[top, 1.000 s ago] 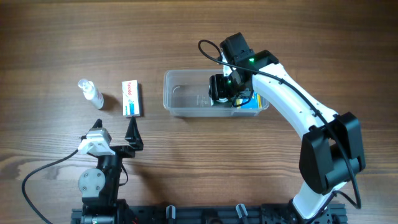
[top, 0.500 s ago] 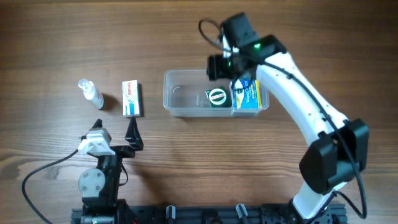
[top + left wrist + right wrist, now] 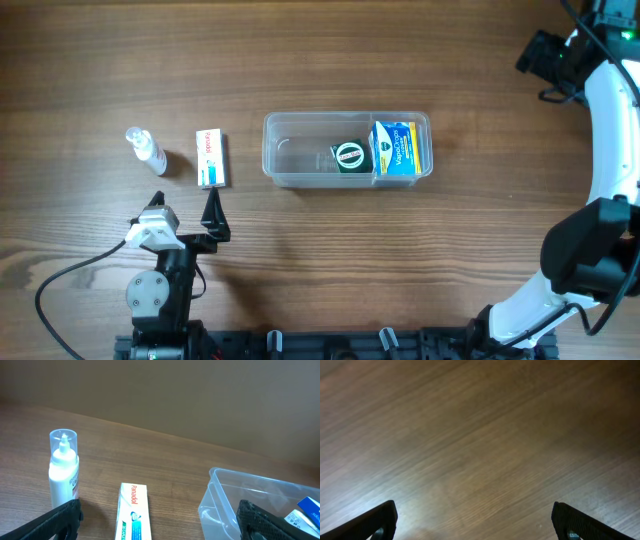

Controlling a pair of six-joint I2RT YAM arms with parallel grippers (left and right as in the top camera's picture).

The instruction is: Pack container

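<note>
Jaws stand wide apart on both arms, and each pair holds nothing. In its wrist view the left gripper point(image 3: 161, 522) sits well above the table point(image 3: 300, 60). It faces a small white spray bottle point(image 3: 63, 472), upright under a clear cap, and a white Panadol box point(image 3: 132, 517) lying flat just right of the bottle. The right gripper point(image 3: 480, 522) hangs over bare wood at the far right of the overhead view, well apart from everything else. The container point(image 3: 268, 150) lies lengthwise near the middle of the table, right of the Panadol box. At its right end is a blue and yellow box point(image 3: 398, 148) (print too small to read). Just beside that box's left side sits a dark green item point(image 3: 349, 155) with a round, white-ringed top.
</note>
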